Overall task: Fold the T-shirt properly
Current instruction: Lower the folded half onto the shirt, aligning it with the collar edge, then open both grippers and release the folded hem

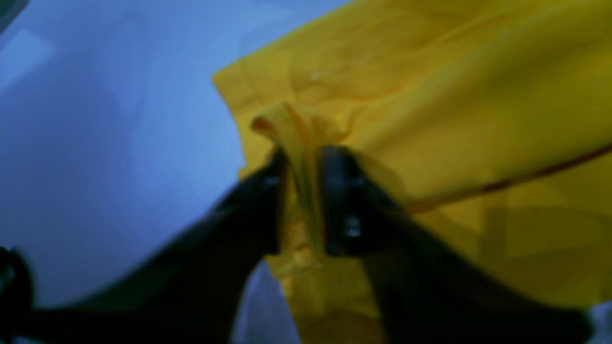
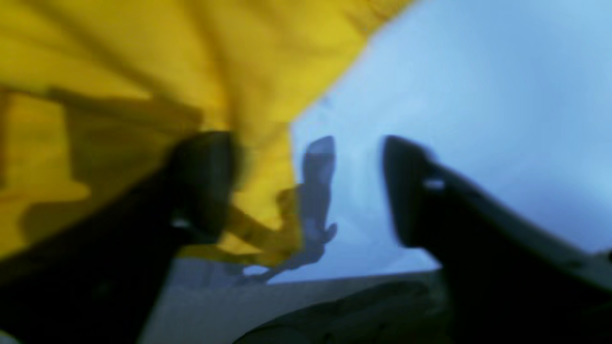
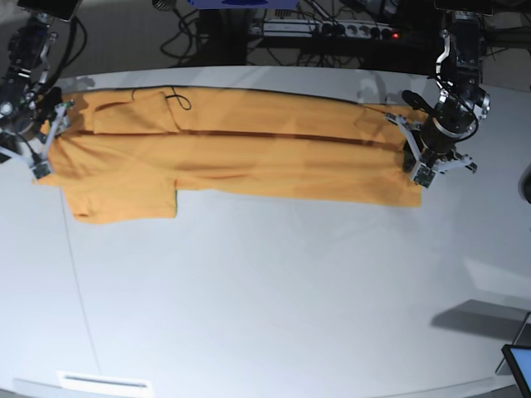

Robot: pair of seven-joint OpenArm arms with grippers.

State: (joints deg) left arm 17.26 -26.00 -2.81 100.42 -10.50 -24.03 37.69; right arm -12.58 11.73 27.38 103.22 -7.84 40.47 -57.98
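Observation:
The orange-yellow T-shirt (image 3: 249,157) lies as a long folded band across the far side of the white table (image 3: 265,290), one sleeve hanging toward the front at its left end. In the base view my left gripper (image 3: 425,162) stands over the band's right end. In the left wrist view the left gripper (image 1: 306,157) has its jaws slightly parted, with a raised ridge of the T-shirt (image 1: 430,95) between them. My right gripper (image 3: 46,153) is at the band's left end. Its jaws are wide apart in the right wrist view (image 2: 306,148), and the T-shirt's edge (image 2: 143,57) drapes beside one finger.
Cables and a power strip (image 3: 332,29) run behind the table's far edge. A dark screen corner (image 3: 518,365) shows at the front right. A white strip (image 3: 104,381) lies near the front left edge.

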